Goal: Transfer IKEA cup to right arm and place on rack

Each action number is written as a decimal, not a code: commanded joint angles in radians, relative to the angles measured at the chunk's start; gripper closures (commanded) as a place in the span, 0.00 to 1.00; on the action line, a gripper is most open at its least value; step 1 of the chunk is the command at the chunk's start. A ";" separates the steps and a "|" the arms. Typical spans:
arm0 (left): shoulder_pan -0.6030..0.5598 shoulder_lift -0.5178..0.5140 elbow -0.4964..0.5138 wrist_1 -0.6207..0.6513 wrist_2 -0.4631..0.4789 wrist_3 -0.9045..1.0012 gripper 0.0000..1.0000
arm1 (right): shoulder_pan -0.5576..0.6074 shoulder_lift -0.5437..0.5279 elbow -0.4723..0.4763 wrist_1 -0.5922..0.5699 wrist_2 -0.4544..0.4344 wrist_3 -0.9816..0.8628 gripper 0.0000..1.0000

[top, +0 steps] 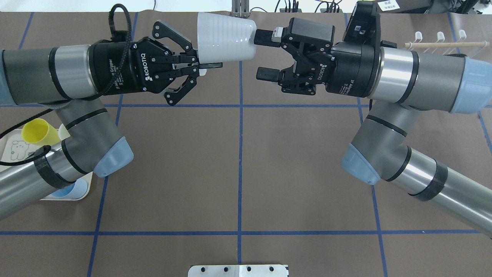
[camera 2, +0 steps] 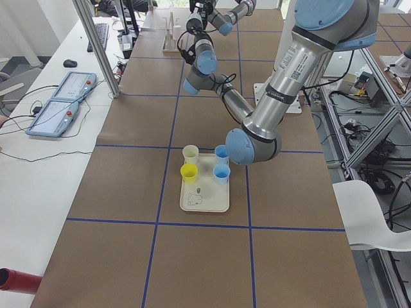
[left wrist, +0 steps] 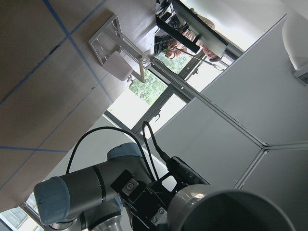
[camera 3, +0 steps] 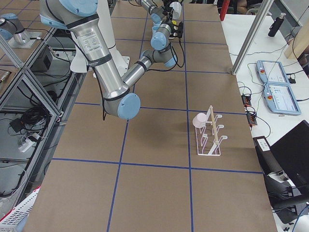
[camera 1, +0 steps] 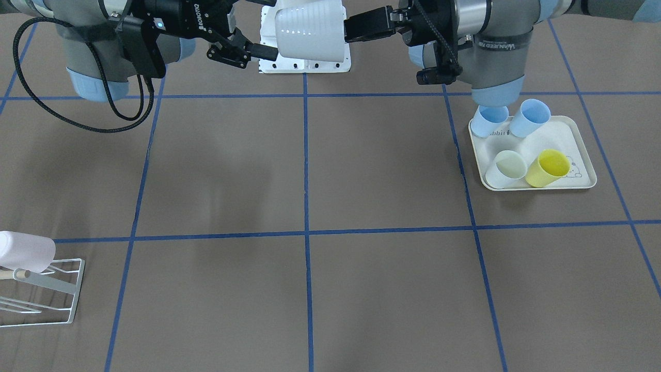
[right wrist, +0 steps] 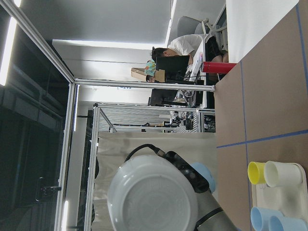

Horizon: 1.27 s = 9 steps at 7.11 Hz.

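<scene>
Brown blue-taped table [top: 173, 173], left end effector [top: 207, 67] clamped on white cup [top: 226, 40] — right end effector [top: 264, 55] apart

"robotiq" stands in white on the left tool [top: 211, 67] and the right tool [top: 258, 55]; "abbit" shows on the tray [camera 1: 565, 135].

The widest open stretch was the bare middle of the table [camera 1: 310, 181], between the tray [camera 1: 582, 155] on the left and the rack [camera 1: 67, 289] at the far right. Four cups [camera 1: 547, 168] crowded the tray, and the left arm's elbow [camera 1: 490, 62] hung over its near edge. Above the near middle, the left gripper [top: 203, 64], clamped on the white cup [top: 226, 38], faced the spread-jawed right gripper [top: 259, 55], blocking that airspace. A pale cup [camera 1: 26, 250] took one rack peg.
</scene>
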 commanded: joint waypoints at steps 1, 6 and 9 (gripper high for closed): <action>0.004 -0.002 0.000 -0.004 0.010 -0.008 1.00 | -0.024 0.017 0.000 0.015 -0.052 0.001 0.03; 0.027 -0.002 -0.003 -0.027 0.012 -0.055 1.00 | -0.026 0.023 -0.002 0.014 -0.059 0.001 0.03; 0.027 -0.002 -0.003 -0.028 0.012 -0.075 1.00 | -0.026 0.023 -0.002 0.014 -0.059 0.001 0.03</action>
